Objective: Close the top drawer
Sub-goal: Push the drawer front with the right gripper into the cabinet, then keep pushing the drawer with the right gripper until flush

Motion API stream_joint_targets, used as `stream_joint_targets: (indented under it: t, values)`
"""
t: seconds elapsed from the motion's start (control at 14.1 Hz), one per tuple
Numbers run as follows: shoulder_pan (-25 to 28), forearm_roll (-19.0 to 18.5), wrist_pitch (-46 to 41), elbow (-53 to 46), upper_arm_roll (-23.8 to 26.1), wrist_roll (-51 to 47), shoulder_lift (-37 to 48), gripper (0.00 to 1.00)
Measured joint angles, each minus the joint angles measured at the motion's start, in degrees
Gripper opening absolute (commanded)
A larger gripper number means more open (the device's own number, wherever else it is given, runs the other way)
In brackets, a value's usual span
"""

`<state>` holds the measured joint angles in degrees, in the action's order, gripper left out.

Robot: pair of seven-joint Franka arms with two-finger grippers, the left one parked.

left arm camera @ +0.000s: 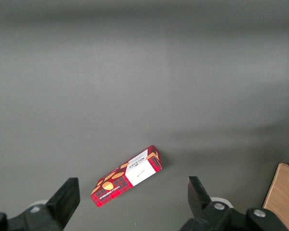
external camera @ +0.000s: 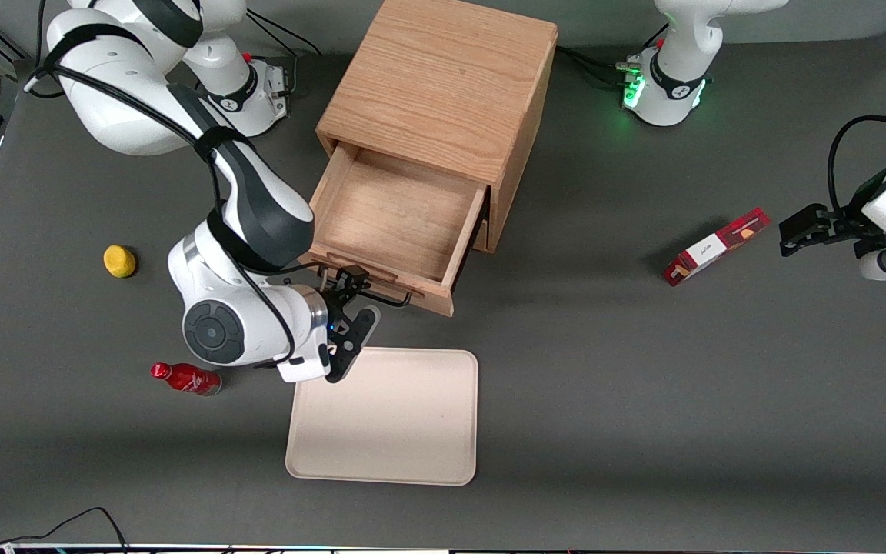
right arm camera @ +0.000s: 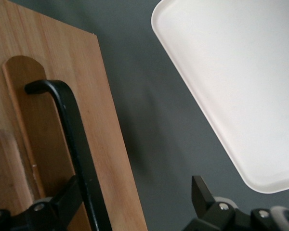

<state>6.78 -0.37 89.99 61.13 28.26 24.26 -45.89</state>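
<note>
The top drawer (external camera: 397, 219) stands pulled out of the cabinet (external camera: 443, 85); the hand (external camera: 351, 308), fingers spread, straddles its black handle (right arm camera: 70, 144).

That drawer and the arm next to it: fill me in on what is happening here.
The top drawer of the wooden cabinet is pulled well out and looks empty. The right arm's gripper is at the drawer front, fingers open, one finger against the black wire handle, the other clear of the drawer front, above the table. Nothing is gripped, and the drawer is not yet closed. A cream tray lies on the table, nearer the front camera than the drawer.
</note>
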Motion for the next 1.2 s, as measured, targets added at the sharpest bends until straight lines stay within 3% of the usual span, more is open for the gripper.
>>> stream_joint_targets:
  t: [0.64, 1.2]
  values:
    - [-4.3, 0.0, 4.4, 11.3, 3.7, -0.1, 5.9, 1.0]
    - [-4.4, 0.0, 6.4, 16.1, 5.3, -1.0, 8.7, 1.0]
